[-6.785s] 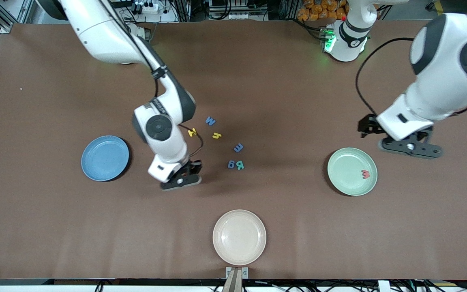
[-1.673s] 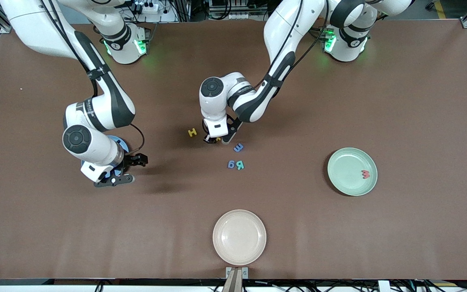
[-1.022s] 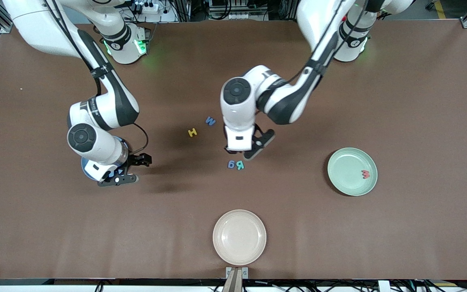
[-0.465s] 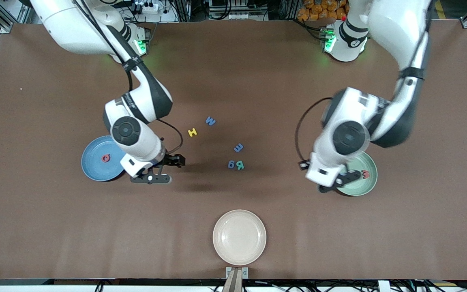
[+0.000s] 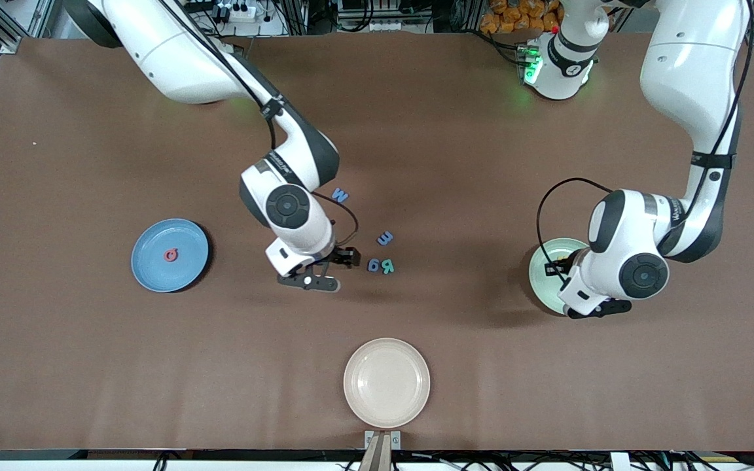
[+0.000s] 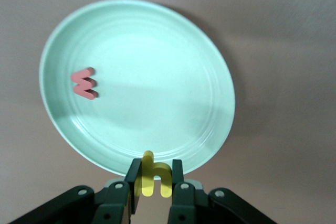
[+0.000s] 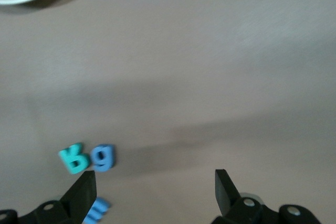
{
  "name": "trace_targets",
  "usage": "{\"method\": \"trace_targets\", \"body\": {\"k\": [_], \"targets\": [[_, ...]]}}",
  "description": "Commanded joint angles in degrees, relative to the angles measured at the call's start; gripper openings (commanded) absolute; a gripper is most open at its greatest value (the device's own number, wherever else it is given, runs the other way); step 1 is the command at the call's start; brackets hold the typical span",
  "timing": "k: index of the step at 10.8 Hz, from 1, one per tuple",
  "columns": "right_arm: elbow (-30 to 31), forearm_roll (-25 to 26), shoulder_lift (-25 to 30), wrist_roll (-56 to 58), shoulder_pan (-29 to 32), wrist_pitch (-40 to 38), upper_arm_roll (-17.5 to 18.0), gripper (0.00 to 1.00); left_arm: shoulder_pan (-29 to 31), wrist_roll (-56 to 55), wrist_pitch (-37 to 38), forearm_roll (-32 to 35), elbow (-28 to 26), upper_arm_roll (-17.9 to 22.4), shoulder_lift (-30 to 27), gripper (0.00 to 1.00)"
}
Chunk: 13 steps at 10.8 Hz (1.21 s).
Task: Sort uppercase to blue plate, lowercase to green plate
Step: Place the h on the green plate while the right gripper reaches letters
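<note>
The left gripper [image 6: 152, 182] pinches a small yellow foam lowercase h [image 6: 153, 177] between its fingers, hanging over the rim of the round pale mint-green plate [image 6: 173, 77] at the left arm's end of the table; a red foam w [image 6: 84, 83] lies in that plate. The right gripper [image 7: 152, 184] hangs spread and empty over the table beside the teal foam R [image 7: 73, 158] and blue foam g [image 7: 103, 157], which touch. The blurred blue shape by one fingertip is probably the foam e [image 5: 385, 238]. A blue foam M [image 5: 340, 195] lies farther from the front camera. A red foam Q [image 5: 171, 254] sits in the light-blue plate [image 5: 151, 268].
</note>
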<state>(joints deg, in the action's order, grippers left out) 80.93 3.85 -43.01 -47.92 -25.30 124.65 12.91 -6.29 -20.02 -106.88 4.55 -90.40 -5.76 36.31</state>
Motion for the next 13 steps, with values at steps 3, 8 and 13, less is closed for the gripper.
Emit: {"method": "trace_targets", "body": {"k": [3, 8, 13], "targets": [[-11.76, -3.58, -9.45, -6.66, -4.93, 5.83, -0.08, 1.0, 0.41, 2.35, -1.14, 1.51, -0.13, 0.05, 0.7, 0.99], [-11.76, -3.85, -14.2, -6.57, -6.78, 15.8, -0.08, 1.0, -1.0, 3.14, 1.48, 2.04, 1.46, 0.4, -8.69, 1.0], [-11.23, -5.78, -15.09, -6.31, -7.58, 18.53, -0.17, 1.0, -1.26, 8.42, 7.29, 1.17, 1.98, 0.31, -19.59, 1.0]]}}
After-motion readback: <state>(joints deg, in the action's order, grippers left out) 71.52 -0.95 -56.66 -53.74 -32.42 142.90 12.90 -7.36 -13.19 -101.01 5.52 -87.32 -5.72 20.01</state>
